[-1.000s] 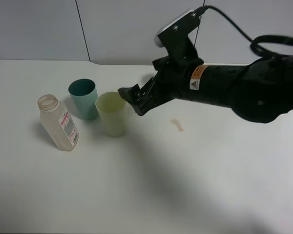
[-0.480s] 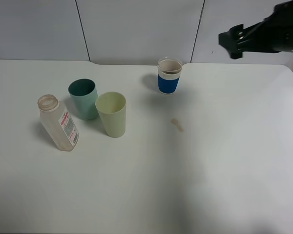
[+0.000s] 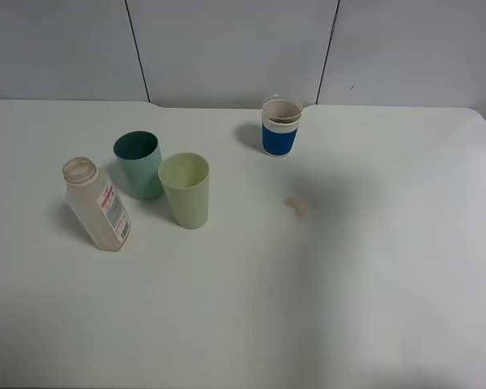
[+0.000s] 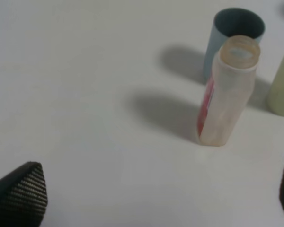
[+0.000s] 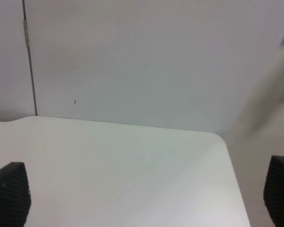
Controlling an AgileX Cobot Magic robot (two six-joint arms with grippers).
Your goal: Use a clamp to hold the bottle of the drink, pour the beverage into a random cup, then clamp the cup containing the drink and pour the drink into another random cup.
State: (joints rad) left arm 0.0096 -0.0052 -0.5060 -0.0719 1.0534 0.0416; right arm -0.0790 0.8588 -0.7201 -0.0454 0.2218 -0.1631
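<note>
The clear plastic bottle [image 3: 96, 206], wide-mouthed with a red-printed white label, stands leaning at the left of the smooth white table [image 3: 251, 300]; just right of it are a teal tumbler [image 3: 139, 164] and the tapered pale yellow-green cup [image 3: 185, 190]; the short blue cup [image 3: 281, 126], white ribbed at its rim, sits far, well apart; a small brown smear [image 3: 294, 205] lies between; both the left gripper [image 4: 146, 189] and the right gripper [image 5: 146, 189] show textured black fingertips wide apart, holding nothing.

bottle [image 3: 96, 206], white label [image 3: 113, 212], red print too small to read

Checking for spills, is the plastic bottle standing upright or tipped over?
Upright. The bottle stands on its base on the table, open mouth upward, uncapped.
</note>
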